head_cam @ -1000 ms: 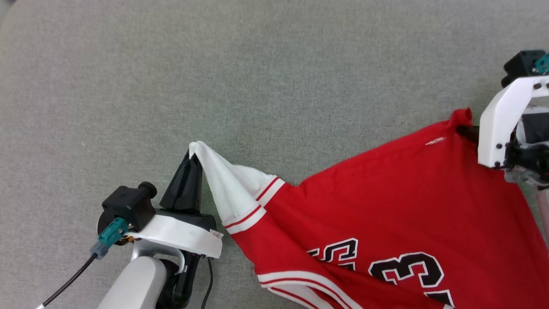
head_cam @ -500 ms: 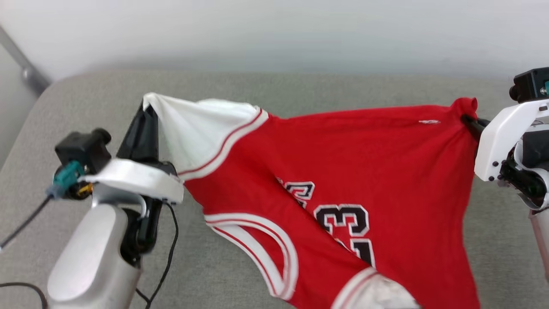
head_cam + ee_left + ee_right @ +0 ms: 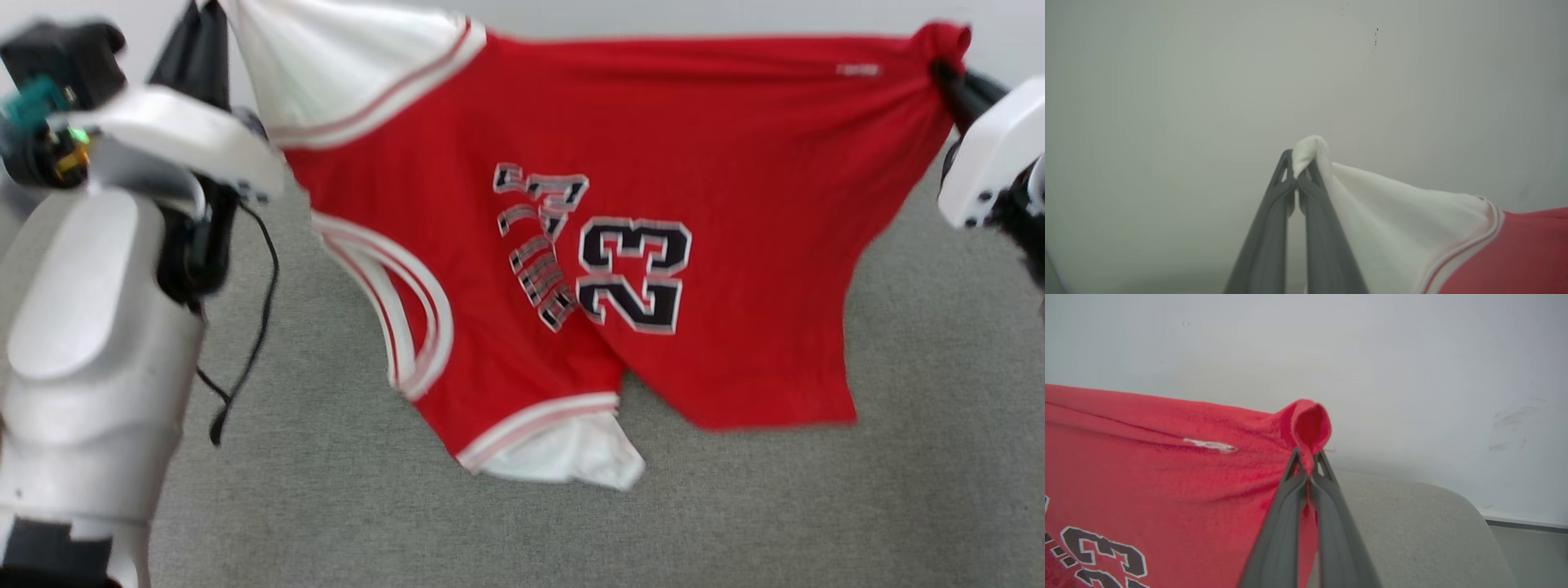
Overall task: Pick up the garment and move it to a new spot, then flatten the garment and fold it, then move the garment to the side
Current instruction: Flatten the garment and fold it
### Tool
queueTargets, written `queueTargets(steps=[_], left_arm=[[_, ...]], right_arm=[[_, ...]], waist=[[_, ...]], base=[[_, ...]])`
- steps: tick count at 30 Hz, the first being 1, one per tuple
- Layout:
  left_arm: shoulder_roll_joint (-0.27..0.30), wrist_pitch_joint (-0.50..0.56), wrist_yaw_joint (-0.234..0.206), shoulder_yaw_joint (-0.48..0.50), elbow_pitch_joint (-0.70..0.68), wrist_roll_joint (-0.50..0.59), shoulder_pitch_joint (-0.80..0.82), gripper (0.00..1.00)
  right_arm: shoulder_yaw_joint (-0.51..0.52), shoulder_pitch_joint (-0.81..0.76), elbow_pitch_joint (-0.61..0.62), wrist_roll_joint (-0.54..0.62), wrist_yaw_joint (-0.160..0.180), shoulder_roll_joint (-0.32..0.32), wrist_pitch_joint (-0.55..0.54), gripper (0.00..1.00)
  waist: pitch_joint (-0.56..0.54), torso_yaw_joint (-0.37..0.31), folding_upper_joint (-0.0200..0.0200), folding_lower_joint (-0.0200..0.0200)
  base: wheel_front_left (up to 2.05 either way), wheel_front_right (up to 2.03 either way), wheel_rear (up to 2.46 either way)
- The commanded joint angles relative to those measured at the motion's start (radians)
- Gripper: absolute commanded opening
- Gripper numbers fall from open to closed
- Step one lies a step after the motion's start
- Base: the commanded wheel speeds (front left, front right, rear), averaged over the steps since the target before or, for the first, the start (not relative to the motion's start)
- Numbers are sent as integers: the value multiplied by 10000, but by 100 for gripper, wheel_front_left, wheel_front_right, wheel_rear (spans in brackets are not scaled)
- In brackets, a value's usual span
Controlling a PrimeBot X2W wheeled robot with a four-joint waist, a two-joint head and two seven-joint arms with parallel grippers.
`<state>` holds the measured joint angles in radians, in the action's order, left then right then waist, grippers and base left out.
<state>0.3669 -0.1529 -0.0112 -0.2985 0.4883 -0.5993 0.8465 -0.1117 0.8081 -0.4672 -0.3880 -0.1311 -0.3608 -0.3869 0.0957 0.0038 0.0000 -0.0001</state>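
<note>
**Item:** garment (image 3: 735,204), a soft red knit jersey with white short sleeves, red-and-white striped trim, and black-and-white lettering and number 23 (image 3: 633,273) on the chest.

**Location:** stretched sideways in the air between both arms, hanging over the desk (image 3: 939,457), which has a grey woven covering and a rounded corner.

**Left end effector** (image 3: 1296,167): slim dark fingers (image 3: 1274,228) pinched tight on the tip of a white sleeve (image 3: 1392,212).

**Right end effector** (image 3: 1309,459): pinched tight on a bunched red corner.

**Backdrop:** plain pale wall (image 3: 1412,355).
</note>
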Motion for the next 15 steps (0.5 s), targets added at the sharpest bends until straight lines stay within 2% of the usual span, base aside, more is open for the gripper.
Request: queueTargets(steps=[1,8,15], left_arm=[[64,-97,82,-4,315,93,492,0],[250,-284,325,-84,1521,485,2853,0],[511,-525,363,160,2104,572,4812,0]], right_arm=[[13,383,-145,115,7,-5,138,0],[-32,2117,-713,450,10,-74,809,0],[63,3883,-1095,726,12,17,1783,0]], waist=[[88,-60,0,1],[774,-268,0,1],[1940,-481,0,1]], base=[[0,0,0],[0,0,0],[0,0,0]])
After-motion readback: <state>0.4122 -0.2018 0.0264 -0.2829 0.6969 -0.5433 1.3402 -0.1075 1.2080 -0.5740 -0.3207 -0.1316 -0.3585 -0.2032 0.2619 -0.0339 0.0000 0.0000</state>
